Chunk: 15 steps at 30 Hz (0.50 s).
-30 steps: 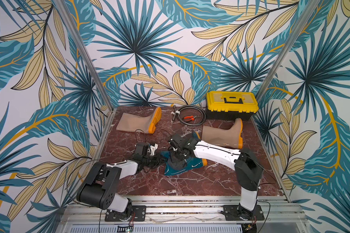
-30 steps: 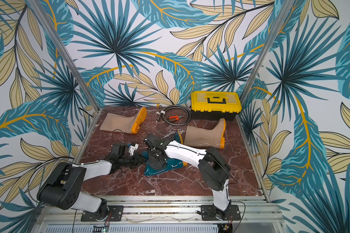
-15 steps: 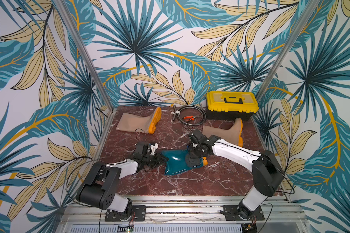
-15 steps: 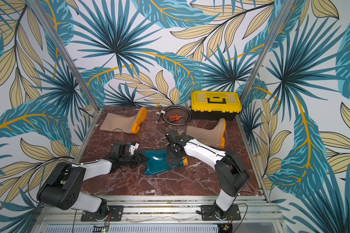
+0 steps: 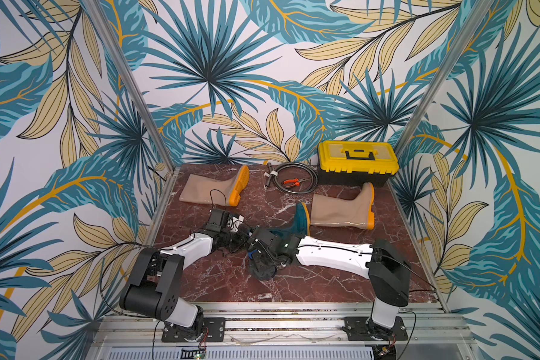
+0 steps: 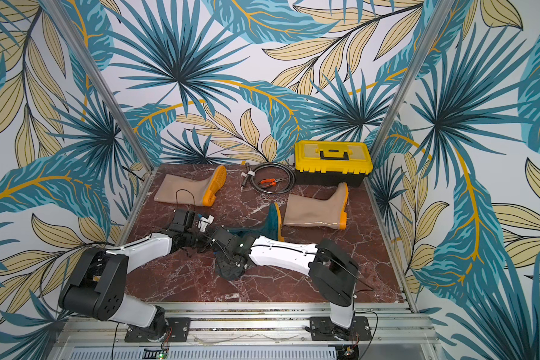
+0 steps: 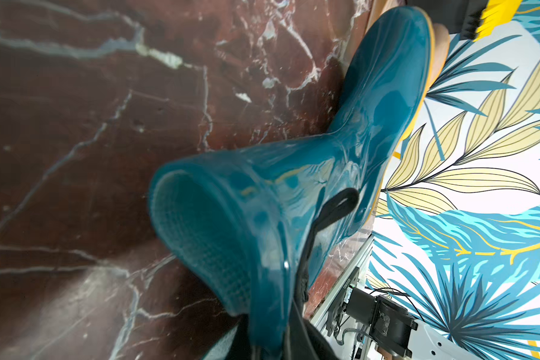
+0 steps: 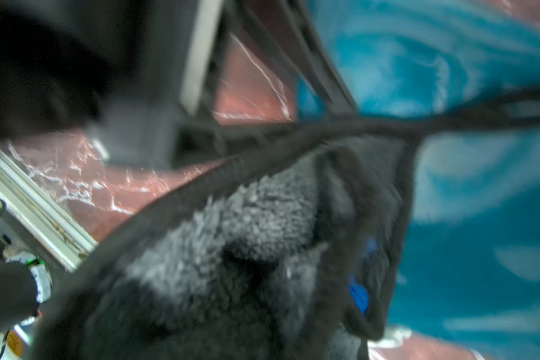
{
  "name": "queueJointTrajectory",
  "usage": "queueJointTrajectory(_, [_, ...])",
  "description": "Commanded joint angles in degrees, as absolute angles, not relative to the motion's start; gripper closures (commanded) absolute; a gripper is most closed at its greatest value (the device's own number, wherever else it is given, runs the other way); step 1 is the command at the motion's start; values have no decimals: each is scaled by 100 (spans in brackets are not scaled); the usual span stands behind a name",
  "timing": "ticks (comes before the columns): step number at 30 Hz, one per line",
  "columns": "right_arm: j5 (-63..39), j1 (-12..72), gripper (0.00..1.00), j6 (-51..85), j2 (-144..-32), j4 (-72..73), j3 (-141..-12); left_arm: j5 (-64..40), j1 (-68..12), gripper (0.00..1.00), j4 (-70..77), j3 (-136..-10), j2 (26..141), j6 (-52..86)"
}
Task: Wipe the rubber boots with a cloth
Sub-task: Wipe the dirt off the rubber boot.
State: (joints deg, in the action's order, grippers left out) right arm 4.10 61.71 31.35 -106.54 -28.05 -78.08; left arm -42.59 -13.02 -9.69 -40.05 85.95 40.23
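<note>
The teal boot [image 5: 299, 218] lies on its side in the middle of the bench [image 5: 309, 280]. Its foot points to the back wall. Its open top points to your left arm. In the left wrist view the boot [image 7: 293, 193] looks big and shiny, with the open top close to the camera.

The cloth [image 5: 261, 270] is dark and fluffy. It sits on the leg part of the boot, near the open top, and hangs down on the side near you. The right wrist view is blurry, but you can see the cloth [image 8: 231, 233] pressed against the teal. In the left wrist view a strip of it [image 7: 335, 204] lies over the boot's leg.

Your right fingers [image 5: 258, 257] are pinched tight on the cloth, low over the boot's leg. Your left fingers [image 5: 239, 241] are clamped on the rim of the boot's open top. Your two sets of fingers are very near each other.

One tan boot [image 5: 340, 209] lies on its side just beside the teal boot's orange sole. You cannot tell if they touch. The other tan boot [image 5: 212, 190] lies at the back left, well apart.

A yellow toolbox [image 5: 357, 162] stands at the back right, by the wall. A cable coil [image 5: 306, 187] with orange pliers [image 5: 290, 182] on it lies between the toolbox and the other tan boot.
</note>
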Motion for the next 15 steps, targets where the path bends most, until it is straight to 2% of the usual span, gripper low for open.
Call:
queueJointTrajectory(1, [1003, 6131, 100, 2904, -10839, -3031, -7825, -4337, -1253, 100, -1151, -4137, 8622, 3874])
queueJointTrajectory(4, [1685, 5877, 100, 2963, -10711, -3579, -7465, -4393, -1227, 100, -1151, -4137, 8629, 3867])
queueJointTrajectory(9, [2567, 5086, 100, 2941, -9582, -4224, -6093, -4517, -1161, 100, -1150, -4110, 8573, 3860])
queueJointTrajectory(13, [2840, 4708, 100, 2666, -8918, -4245, -5616, -4546, -1137, 100, -1149, -4147, 8564, 3850])
queueJointTrajectory(15, [2468, 4711, 100, 2662, -9028, -4028, -5792, -4520, -1138, 100, -1146, -4174, 8625, 3842])
